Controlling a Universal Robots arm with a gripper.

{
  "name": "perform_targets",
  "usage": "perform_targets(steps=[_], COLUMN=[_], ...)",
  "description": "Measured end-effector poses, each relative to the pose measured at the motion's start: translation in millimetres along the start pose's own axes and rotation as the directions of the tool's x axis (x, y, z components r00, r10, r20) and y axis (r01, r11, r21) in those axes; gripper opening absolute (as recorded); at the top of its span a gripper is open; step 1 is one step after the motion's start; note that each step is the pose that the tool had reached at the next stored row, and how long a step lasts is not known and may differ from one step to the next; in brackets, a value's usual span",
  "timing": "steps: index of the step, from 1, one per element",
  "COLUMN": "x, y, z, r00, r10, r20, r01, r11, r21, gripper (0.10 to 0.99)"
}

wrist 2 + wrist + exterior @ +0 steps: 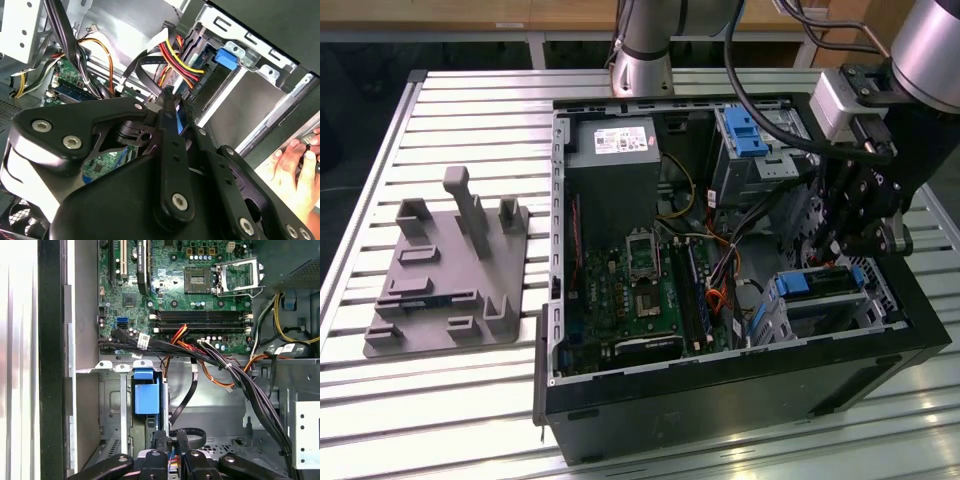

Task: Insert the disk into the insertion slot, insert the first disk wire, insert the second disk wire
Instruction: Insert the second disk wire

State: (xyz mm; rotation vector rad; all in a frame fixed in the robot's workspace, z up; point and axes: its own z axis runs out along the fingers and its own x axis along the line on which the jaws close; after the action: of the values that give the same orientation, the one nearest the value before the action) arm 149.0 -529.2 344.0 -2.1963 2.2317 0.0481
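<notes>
Disk (817,283), w/ its blue carrier, sits in the insertion slot (820,312), the grey cage at the case's front corner on the exterior view's right; in the first wrist view its blue frame (147,397) stands in the cage beside the case wall. Gripper (168,445) is down inside the PC case (740,385) right by the drive, fingers drawn narrow around a black flat cable w/ connector (170,100) — pinched or just flanking, cannot tell. Red/yellow/black wire bundle (175,57) runs nearby. Motherboard (635,290) lies beyond, taller bay w/ blue latch (745,130) toward the rear. Grey fixture plate (450,270) rests on the slatted table (470,400), well apart. A person's hand (295,165) shows outside the case in the second wrist view.
</notes>
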Motion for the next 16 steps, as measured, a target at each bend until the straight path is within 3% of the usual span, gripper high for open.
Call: perform_targets(steps=[8,16], x=[2.7,3.1], y=[-0.2,-0.9], z=[0.0,0.3], r00=[0.9986,0.9983], r10=[0.053,0.059], r20=[0.0008,-0.0018], r01=[-0.053,-0.059], r11=[0.9986,0.9983], r21=[0.001,0.001], gripper=[0.196,0.196])
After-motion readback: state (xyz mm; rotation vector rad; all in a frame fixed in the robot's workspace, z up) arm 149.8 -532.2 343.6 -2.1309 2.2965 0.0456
